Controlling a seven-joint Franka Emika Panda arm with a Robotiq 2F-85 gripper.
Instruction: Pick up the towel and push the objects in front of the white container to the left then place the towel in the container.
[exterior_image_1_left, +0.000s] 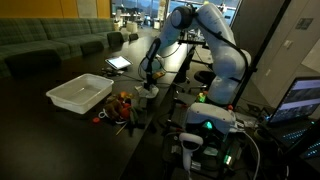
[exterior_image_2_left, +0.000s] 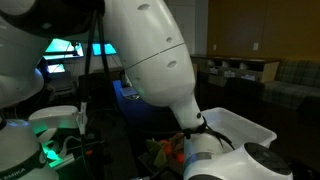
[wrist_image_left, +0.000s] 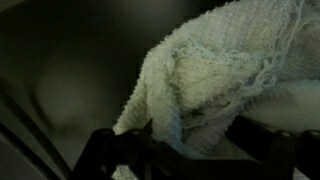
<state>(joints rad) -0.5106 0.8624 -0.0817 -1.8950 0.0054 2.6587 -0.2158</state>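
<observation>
1. Straddling the towel (wrist_image_left: 215, 75), the gripper (wrist_image_left: 195, 150) shows in the wrist view as two dark fingers (wrist_image_left: 100, 148) at 7 and 5 o'clock of the frame. The cloth is bunched between them.
2. The jaws stand partly apart around the cloth. Whether they are actually pinching it I cannot tell.
3. The towel is whitish, loosely woven and crumpled, with a frayed edge toward 2 o'clock. It fills most of the wrist view.
4. In an exterior view the gripper (exterior_image_1_left: 148, 85) points straight down onto the towel (exterior_image_1_left: 147, 93), which lies on the dark table (exterior_image_1_left: 40, 140).
5. The objects (exterior_image_1_left: 118, 105), a small red and orange cluster, sit near the towel at its 8 o'clock.
6. The white container (exterior_image_1_left: 80, 95) lies at 9 o'clock of the towel, with the cluster just beside its 4 o'clock corner.
7. A tablet (exterior_image_1_left: 118, 62) with a lit screen rests at 11 o'clock of the towel, well apart.
8. In an exterior view the gripper is out of frame. The objects (exterior_image_2_left: 172, 152) show at 8 o'clock of the container (exterior_image_2_left: 250, 130).
</observation>
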